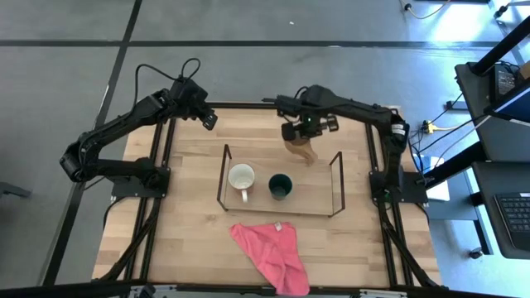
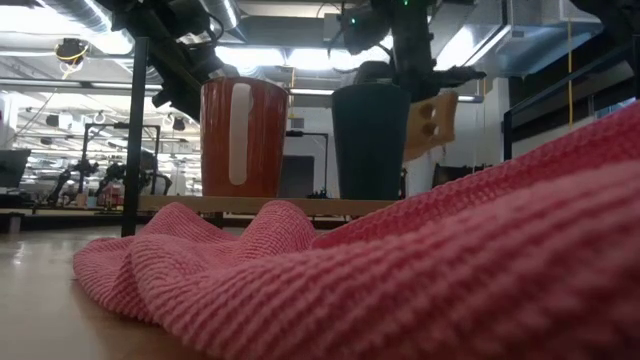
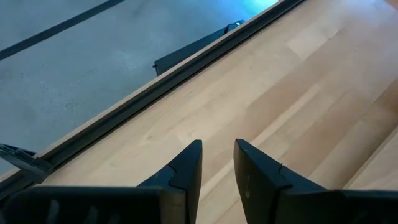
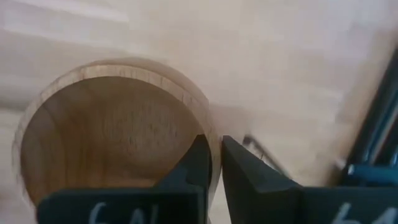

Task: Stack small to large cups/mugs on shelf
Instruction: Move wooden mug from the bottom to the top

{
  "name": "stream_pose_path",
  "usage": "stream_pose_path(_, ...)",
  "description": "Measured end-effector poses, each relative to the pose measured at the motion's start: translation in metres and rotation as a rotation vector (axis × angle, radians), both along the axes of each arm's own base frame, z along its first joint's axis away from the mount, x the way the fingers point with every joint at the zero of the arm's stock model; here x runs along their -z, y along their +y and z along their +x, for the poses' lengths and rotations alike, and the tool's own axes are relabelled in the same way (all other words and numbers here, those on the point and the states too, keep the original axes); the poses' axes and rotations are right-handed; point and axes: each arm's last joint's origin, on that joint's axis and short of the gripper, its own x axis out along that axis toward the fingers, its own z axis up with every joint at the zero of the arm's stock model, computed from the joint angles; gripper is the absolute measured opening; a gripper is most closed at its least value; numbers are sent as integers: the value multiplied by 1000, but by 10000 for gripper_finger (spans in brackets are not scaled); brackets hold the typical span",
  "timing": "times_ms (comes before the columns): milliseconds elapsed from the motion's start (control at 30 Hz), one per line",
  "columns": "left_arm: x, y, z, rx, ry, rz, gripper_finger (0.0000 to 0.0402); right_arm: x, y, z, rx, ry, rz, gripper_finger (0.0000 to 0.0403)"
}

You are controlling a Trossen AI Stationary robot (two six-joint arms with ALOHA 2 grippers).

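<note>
The tan wooden cup (image 1: pixel 301 150) hangs tilted in my shut right gripper (image 1: pixel 298 132) just beyond the shelf's far side; it also shows in the low view (image 2: pixel 432 122) and the right wrist view (image 4: pixel 112 137). The mug (image 1: pixel 242 178), white inside and reddish outside (image 2: pixel 243 138), and the dark green cup (image 1: pixel 280 186) stand upright side by side on the black rod shelf (image 1: pixel 334 184). My left gripper (image 1: pixel 208 122) waits at the table's far left, open by a narrow gap (image 3: pixel 217 163) and empty. My right gripper holds the wooden cup by its rim wall (image 4: pixel 214 138), one finger (image 4: pixel 196 167) inside the cup and one (image 4: pixel 249 174) outside. The fingers come from above, pointing down. The cup hangs tilted below them (image 2: pixel 432 122), lifted clear of the table and shelf.
A pink cloth (image 1: pixel 272 250) lies crumpled on the table near the front edge, filling the foreground of the low view (image 2: pixel 450 270). The shelf's raised end frames (image 1: pixel 222 174) stand at either side of the cups. A black frame (image 1: pixel 157 207) edges the table.
</note>
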Motion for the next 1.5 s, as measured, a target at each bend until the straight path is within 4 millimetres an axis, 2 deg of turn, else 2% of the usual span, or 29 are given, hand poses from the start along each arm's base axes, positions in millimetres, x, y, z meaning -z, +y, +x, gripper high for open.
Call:
stream_pose_path(200,-2,1,1,0,-21,20,86,0,37,11,83,-11,-13,26)
stream_pose_path(467,-2,1,1,-1,-22,22,86,0,74,18,212,-30,-139,27)
stream_pose_path(600,-2,2,2,0,-24,24,86,-1,85,19,232,-44,-230,28)
stream_pose_path(800,-2,1,1,0,-19,19,86,-1,83,19,199,-40,-274,28)
stream_pose_path(933,-1,0,1,-23,-37,-23,86,-2,74,18,167,-25,-295,28)
stream_pose_path(1067,0,-1,1,8,-60,-60,86,0,52,15,159,3,-307,28)
stream_pose_path(1267,1,-3,1,43,-67,-96,86,0,4,4,127,51,-292,28)
stream_pose_path(1500,0,-3,2,43,-75,-87,86,1,-52,-11,109,5,-246,30)
